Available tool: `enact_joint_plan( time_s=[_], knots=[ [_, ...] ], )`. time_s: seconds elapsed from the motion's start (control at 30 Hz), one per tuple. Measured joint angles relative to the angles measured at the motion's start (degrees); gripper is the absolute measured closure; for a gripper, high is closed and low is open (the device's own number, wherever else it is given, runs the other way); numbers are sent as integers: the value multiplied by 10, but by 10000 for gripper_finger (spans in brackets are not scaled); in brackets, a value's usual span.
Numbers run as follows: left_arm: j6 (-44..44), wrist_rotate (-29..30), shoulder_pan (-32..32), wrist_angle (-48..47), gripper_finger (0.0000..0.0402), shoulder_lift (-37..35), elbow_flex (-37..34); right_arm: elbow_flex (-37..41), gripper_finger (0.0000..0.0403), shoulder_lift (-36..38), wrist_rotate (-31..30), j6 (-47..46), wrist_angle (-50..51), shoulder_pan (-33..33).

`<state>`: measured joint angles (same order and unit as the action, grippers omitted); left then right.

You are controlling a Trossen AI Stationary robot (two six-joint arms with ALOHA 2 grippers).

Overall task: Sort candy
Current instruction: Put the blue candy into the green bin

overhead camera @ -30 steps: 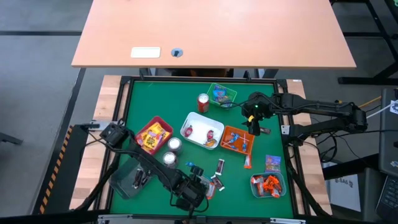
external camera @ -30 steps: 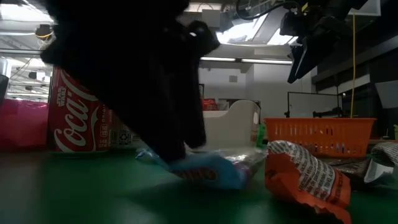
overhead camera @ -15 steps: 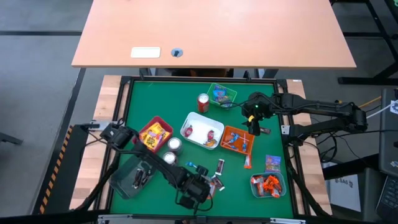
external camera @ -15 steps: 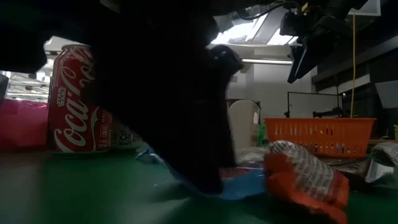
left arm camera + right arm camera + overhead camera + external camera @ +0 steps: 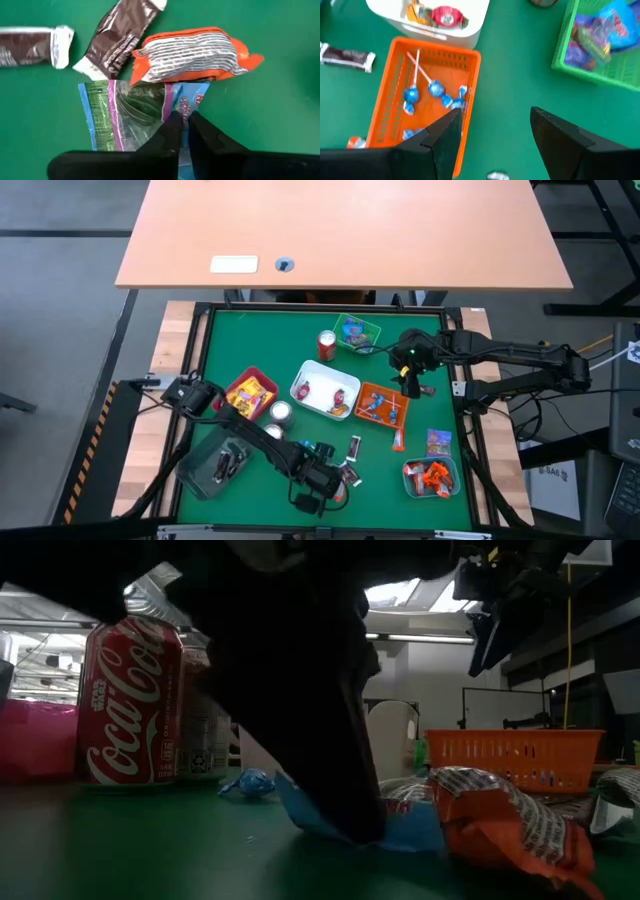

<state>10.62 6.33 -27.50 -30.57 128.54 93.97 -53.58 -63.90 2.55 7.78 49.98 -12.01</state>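
Down at the table's near edge, the left gripper (image 5: 182,122) is clamped on a crinkled blue-purple packet (image 5: 135,117), its long axis toward the orange packet (image 5: 192,54); right gripper (image 5: 495,127) spread apart over the mat.

End effector (image 5: 183,122) pinches blue packet (image 5: 145,112) beside orange packet (image 5: 192,53).
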Motion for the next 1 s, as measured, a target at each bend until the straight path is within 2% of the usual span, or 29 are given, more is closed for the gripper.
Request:
enact_joint_plan(
  time_s=[0.23, 0.53, 0.8, 1.0],
  knots=[
    [42, -48, 24, -16, 399, -20, -4, 0, 169, 0, 0, -30, 41, 0],
    [26, -57, 77, -13, 401, -82, -3, 0, 169, 36, 0, -33, 47, 0],
    [-36, -76, 166, 45, 401, -123, -2, 0, 169, 81, -4, -37, 61, 0],
    [-92, -75, 246, 145, 401, -134, 0, 0, 169, 91, -6, -63, 76, 0]
  ],
)
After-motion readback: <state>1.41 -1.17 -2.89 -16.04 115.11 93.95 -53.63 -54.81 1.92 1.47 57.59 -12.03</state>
